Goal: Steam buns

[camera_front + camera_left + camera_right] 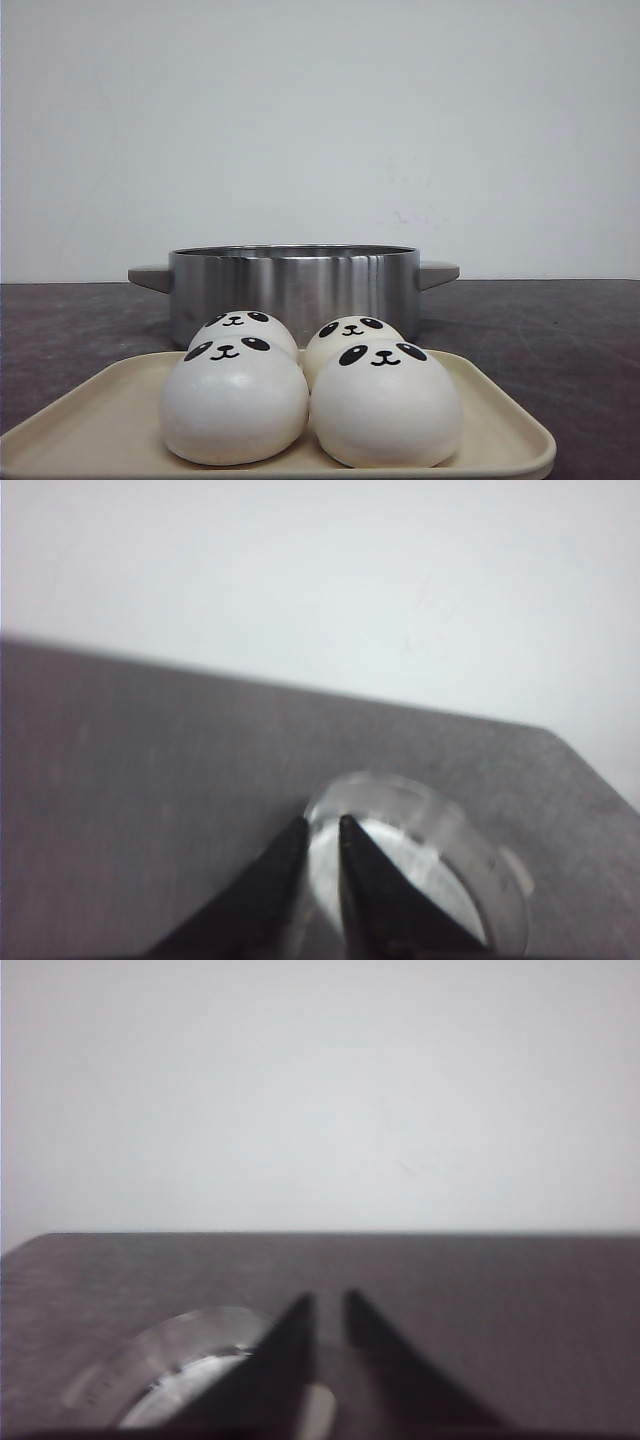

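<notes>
Several white panda-faced buns sit close together on a beige tray (pixel 90 425) at the table's near edge: two in front (pixel 233 405) (pixel 385 408) and two behind (pixel 243 328) (pixel 350 335). Right behind the tray stands a steel pot (pixel 290 280) without a lid. Neither gripper shows in the front view. In the left wrist view, my left gripper (pixel 322 823) hangs over the pot's rim (pixel 440 830), its black fingertips nearly together and holding nothing. My right gripper (pixel 328 1298) looks the same, with the pot (pixel 180 1350) off to one side of it.
The pot has grey side handles (pixel 148 276) (pixel 438 273) sticking out left and right. Dark table surface (pixel 560 340) stretches around the pot and tray. A plain white wall (pixel 320 120) stands behind the table.
</notes>
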`<action>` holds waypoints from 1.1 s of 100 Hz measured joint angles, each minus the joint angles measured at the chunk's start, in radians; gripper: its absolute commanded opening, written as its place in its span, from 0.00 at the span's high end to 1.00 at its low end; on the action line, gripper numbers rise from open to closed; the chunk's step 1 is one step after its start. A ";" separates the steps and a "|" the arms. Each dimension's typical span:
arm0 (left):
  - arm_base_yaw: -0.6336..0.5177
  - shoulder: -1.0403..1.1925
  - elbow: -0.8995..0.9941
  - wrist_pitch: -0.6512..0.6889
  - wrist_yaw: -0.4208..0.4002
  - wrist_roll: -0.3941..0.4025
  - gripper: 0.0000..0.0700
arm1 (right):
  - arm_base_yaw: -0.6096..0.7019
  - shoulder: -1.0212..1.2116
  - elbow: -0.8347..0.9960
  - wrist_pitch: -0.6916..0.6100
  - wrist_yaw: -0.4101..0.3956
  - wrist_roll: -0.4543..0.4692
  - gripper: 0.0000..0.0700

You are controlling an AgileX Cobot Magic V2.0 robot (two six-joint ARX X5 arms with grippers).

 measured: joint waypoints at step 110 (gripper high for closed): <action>-0.175 0.081 0.049 -0.137 -0.005 0.025 0.16 | 0.709 0.817 0.074 -0.205 0.182 0.277 0.25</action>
